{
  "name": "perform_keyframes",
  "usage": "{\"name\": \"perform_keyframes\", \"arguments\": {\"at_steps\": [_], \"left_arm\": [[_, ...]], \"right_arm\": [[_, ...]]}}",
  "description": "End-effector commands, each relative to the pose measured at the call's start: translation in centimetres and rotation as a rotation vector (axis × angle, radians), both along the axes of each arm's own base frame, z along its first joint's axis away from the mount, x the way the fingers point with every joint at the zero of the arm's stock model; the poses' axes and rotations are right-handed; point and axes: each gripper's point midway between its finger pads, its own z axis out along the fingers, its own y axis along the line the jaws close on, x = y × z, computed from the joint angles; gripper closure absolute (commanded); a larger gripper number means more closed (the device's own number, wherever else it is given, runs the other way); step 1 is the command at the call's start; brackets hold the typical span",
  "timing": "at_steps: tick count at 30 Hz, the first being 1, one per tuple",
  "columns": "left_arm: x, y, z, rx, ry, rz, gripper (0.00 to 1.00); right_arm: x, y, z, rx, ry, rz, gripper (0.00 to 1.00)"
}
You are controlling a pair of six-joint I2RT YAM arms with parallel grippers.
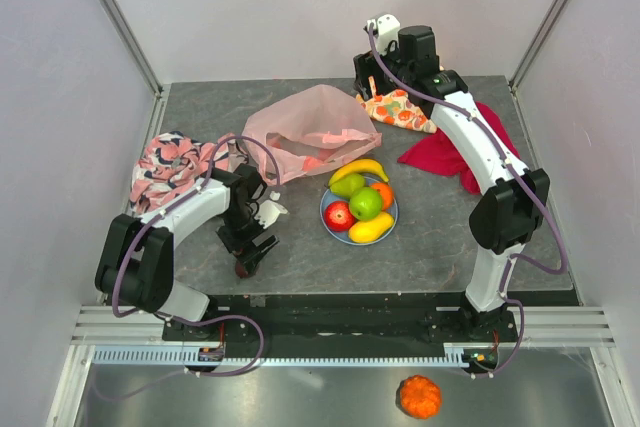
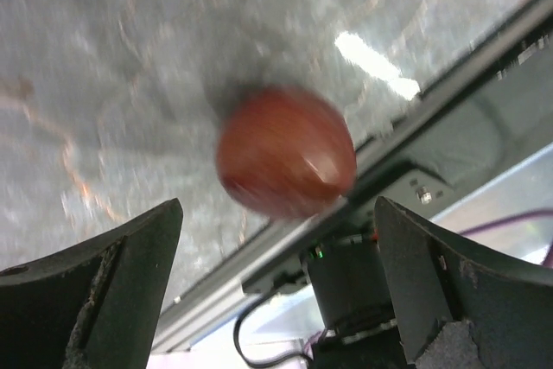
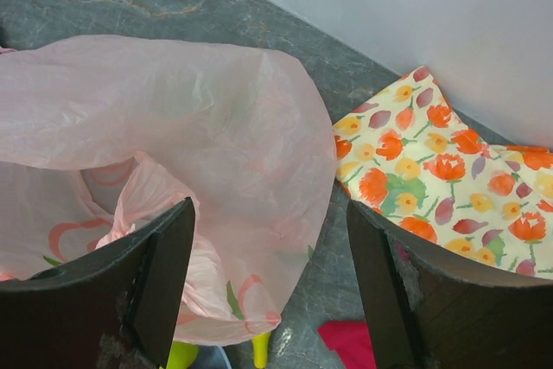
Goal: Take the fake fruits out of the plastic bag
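A dark red round fruit [image 2: 285, 151] lies blurred on the grey table just past my left gripper [image 2: 276, 231], near the front edge, and nothing touches it. That gripper [image 1: 256, 251] is open and the fruit [image 1: 243, 269] sits just ahead of its fingertips. The pink plastic bag [image 1: 310, 132] lies crumpled at the back middle, with something reddish [image 1: 318, 159] showing through it. A banana [image 1: 360, 169], a red apple [image 1: 339, 215], a green apple [image 1: 365, 204] and an orange [image 1: 381, 194] rest on the blue plate [image 1: 392, 224]. My right gripper [image 3: 270, 209] hangs open above the bag's [image 3: 173, 118] edge and is empty.
A pink-and-black patterned cloth [image 1: 165, 167] lies at the left. A floral orange cloth [image 1: 398, 110] and a red cloth [image 1: 455, 152] are at the back right. An orange pumpkin-like thing [image 1: 420, 397] sits on the floor below the table's front rail [image 1: 340, 319].
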Motion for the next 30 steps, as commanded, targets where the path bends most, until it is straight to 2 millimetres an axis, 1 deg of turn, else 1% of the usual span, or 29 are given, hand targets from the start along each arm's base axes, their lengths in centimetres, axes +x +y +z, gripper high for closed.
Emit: {"name": "perform_keyframes", "arguments": {"at_steps": [1,2,4,6,7,9,10,11,13,14,16,17,18,19,20,22,23,24,25,26,27,28,29,30], "left_arm": [[2.1,-2.4,-0.9,-0.079,-0.056,0.01,0.01],[2.3,-2.6,-1.2,-0.08,-0.062,0.002,0.01],[2.2,-2.1,-2.2,-0.04,-0.048,0.006,0.01],[1.7,-1.3,-3.2,0.007,-0.025,0.007,0.01],[1.6,-1.1,-3.4,0.015,-0.021,0.007,0.02],[1.1,-0.8,-3.6,0.021,-0.012,0.005,0.09],[1.0,-0.8,-3.4,0.018,-0.018,0.002,0.12],[0.7,-0.7,-3.4,0.017,-0.012,0.001,0.21],[0.3,-0.8,-3.3,0.008,0.005,-0.008,0.33],[0.6,-1.0,-3.1,0.001,0.001,-0.011,0.45],[1.0,-1.8,-2.1,-0.031,0.01,-0.004,0.56],[2.5,-3.4,-0.7,-0.092,-0.017,0.003,0.65],[3.3,-4.3,0.3,-0.131,-0.03,0.004,0.69],[4.1,-5.5,1.3,-0.175,-0.039,0.002,0.69],[5.9,-8.0,3.8,-0.279,-0.069,-0.005,0.69],[7.5,-10.9,6.3,-0.391,-0.095,-0.018,0.7],[9.0,-13.7,8.9,-0.502,-0.138,-0.038,0.7],[9.8,-15.1,9.0,-0.53,-0.132,-0.04,0.69],[10.5,-16.5,9.5,-0.557,-0.143,-0.046,0.68],[11.2,-18.6,10.7,-0.598,-0.155,-0.037,0.68],[12.8,-20.1,10.1,-0.617,-0.172,-0.029,0.68],[13.6,-21.1,9.8,-0.622,-0.178,-0.014,0.68],[15.1,-22.3,10.4,-0.628,-0.21,0.021,0.68],[16.5,-23.2,10.4,-0.644,-0.24,0.037,0.68]], "right_arm": [[0.0,0.5,0.0,0.028,0.009,0.011,0.21],[-0.1,0.4,-0.2,0.026,0.013,0.011,0.21],[-0.3,0.4,-0.1,0.026,0.013,0.011,0.21],[-0.4,0.3,-0.3,0.023,0.018,0.012,0.21],[-0.5,0.2,-0.1,0.022,0.014,0.011,0.21],[-0.6,0.1,-0.4,0.013,0.016,0.008,0.21],[-0.7,-0.1,-0.1,0.009,0.008,0.007,0.21],[-0.7,-0.1,-0.4,0.004,0.013,0.005,0.21],[-0.7,-0.3,-0.5,0.0,0.012,0.0,0.21],[-0.7,-0.3,-0.6,0.0,0.014,0.0,0.21],[-0.8,-0.4,-0.6,-0.006,0.012,-0.002,0.21],[-0.8,-0.5,-0.7,-0.016,0.01,-0.002,0.21],[-0.8,-0.7,-0.8,-0.023,0.013,-0.005,0.21],[-0.8,-1.0,-0.9,-0.028,0.012,-0.012,0.21],[-0.8,-1.4,-1.3,-0.039,0.021,-0.018,0.21],[-1.0,-2.0,-1.5,-0.049,0.026,-0.03,0.21],[-1.2,-2.5,-2.1,-0.059,0.038,-0.038,0.21],[-1.4,-2.7,-2.3,-0.072,0.042,-0.038,0.21],[-1.6,-3.1,-2.0,-0.078,0.034,-0.043,0.21],[-1.9,-3.5,-2.5,-0.095,0.044,-0.049,0.21],[-2.1,-3.9,-2.7,-0.117,0.045,-0.047,0.21],[-2.4,-4.4,-2.4,-0.125,0.038,-0.053,0.21],[-2.7,-5.0,-3.0,-0.144,0.05,-0.063,0.21],[-3.2,-5.5,-3.4,-0.156,0.069,-0.066,0.21]]}}
